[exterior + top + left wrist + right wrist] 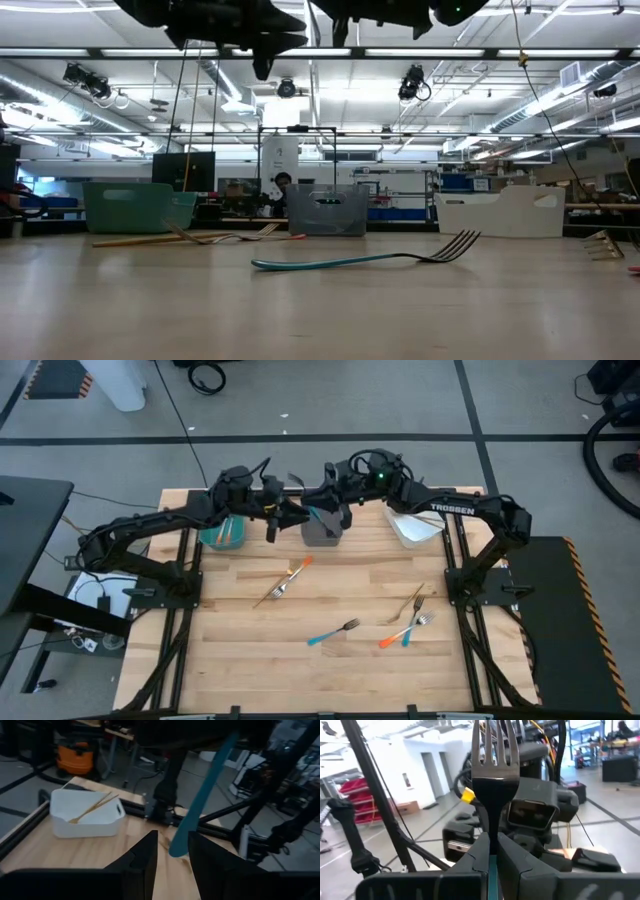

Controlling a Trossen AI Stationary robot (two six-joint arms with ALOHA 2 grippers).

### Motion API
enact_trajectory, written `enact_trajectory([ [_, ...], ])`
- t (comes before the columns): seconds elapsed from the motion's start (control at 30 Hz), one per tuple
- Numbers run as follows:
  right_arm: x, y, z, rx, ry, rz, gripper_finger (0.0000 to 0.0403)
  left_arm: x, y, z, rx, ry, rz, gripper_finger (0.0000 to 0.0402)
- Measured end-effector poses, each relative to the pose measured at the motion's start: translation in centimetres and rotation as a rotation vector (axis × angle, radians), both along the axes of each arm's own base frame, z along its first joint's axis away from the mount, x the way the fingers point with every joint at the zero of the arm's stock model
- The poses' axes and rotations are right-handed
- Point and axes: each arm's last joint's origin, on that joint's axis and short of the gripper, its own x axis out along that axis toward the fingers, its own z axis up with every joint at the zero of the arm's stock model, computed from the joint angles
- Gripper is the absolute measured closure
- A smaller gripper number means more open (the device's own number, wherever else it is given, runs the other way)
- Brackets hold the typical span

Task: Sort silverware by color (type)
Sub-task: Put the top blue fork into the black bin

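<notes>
Three bins (pixel 322 528) line the table's (pixel 240 650) far edge; forks (pixel 334 632) lie scattered nearer.

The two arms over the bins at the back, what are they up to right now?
The right gripper is shut on a blue-handled fork, held up over the grey bin. The left gripper faces it, its open fingers either side of the fork's handle tip without gripping. Other forks lie loose on the table. Some are already in the teal bin and the white bin.

Blue-handled fork (pixel 365 260) flat on table (pixel 320 320)
</notes>
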Motion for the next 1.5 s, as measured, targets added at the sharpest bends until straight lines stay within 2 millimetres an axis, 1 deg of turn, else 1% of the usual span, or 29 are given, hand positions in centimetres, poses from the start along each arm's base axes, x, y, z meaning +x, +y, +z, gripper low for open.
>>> enact_trajectory([
  [0.13,0.0,-0.1,0.0,-0.012,-0.002,0.004,0.0378,0.4,0.1,-0.1,-0.037,-0.009,-0.039,0.0286],
  [0.23,0.1,0.1,-0.1,-0.02,0.004,-0.025,0.0378,1.1,-0.2,-0.3,-0.047,-0.027,-0.057,0.0286],
  [0.4,0.2,0.3,-0.4,-0.03,0.025,-0.06,0.0378,2.1,-0.5,-0.9,-0.045,-0.024,-0.025,0.0286],
  [0.53,0.2,0.2,-0.5,-0.018,0.044,-0.06,0.0378,2.3,-1.0,-0.6,-0.027,-0.055,-0.037,0.0286],
  [0.83,0.2,0.2,-0.5,-0.024,0.041,-0.063,0.0378,2.4,-1.0,-0.3,-0.028,-0.084,-0.034,0.0286],
  [0.97,0.2,0.1,-0.6,-0.021,0.052,-0.089,0.0378,2.3,-0.8,-0.3,-0.04,-0.082,-0.006,0.0303],
  [1.2,0.2,0.0,-1.1,-0.011,0.096,-0.097,0.0378,2.0,0.0,-0.4,-0.058,-0.079,0.024,0.036],
  [1.4,0.2,0.0,-1.1,-0.009,0.097,-0.12,0.0377,1.7,0.7,-0.4,-0.066,-0.078,0.045,0.0362],
  [1.5,0.2,-0.1,-1.1,0.012,0.101,-0.15,0.037,1.6,0.8,-0.4,-0.073,-0.076,0.05,0.0362],
])
